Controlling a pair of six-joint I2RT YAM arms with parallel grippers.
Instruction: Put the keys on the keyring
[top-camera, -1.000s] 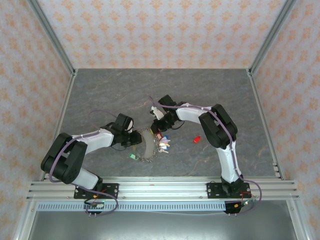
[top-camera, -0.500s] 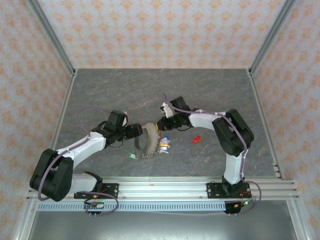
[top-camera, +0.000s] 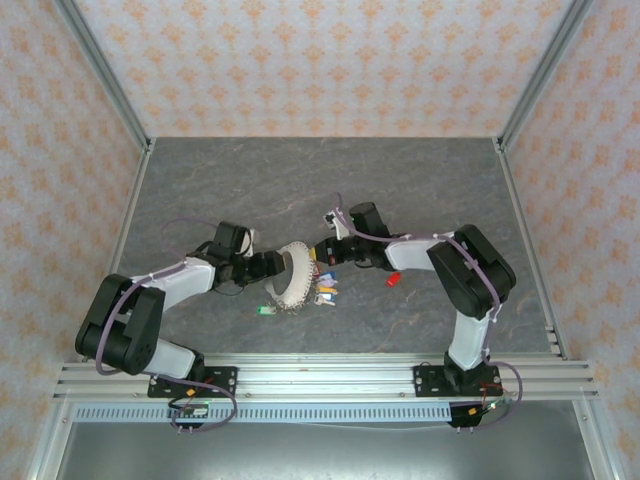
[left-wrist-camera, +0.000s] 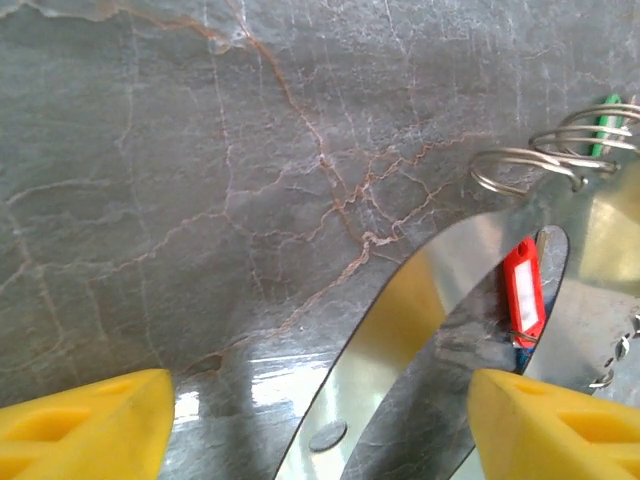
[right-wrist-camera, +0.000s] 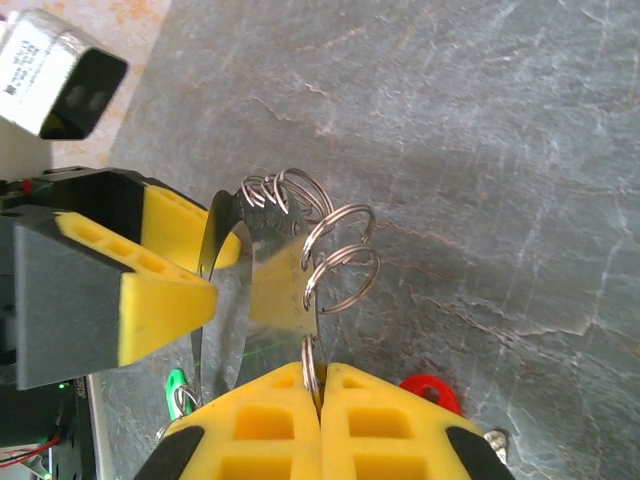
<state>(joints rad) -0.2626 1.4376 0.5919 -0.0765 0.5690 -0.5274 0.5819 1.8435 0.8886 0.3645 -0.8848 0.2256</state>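
Over on the left, the left claw stands released, its yellow fingers spread wide apart. The keyring, a broad loop of shiny metal band hung with thin wire split rings, passes up between them. From where I stand I can't tell whether either finger touches the band. Just on the near side of that claw, toward the arm bases, a small key with a green plastic head lies alone on the grey marbled tabletop. Past the loop, the right claw faces the left one close across the band. It is clenched tight, with one of the loop's wire rings pinched between its yellow fingertips. On its near side, a little bunch of keys, blue and yellow heads among them, lies just beside the loop. Off to the right of that claw, next to its forearm, a red-headed key lies apart from the rest.
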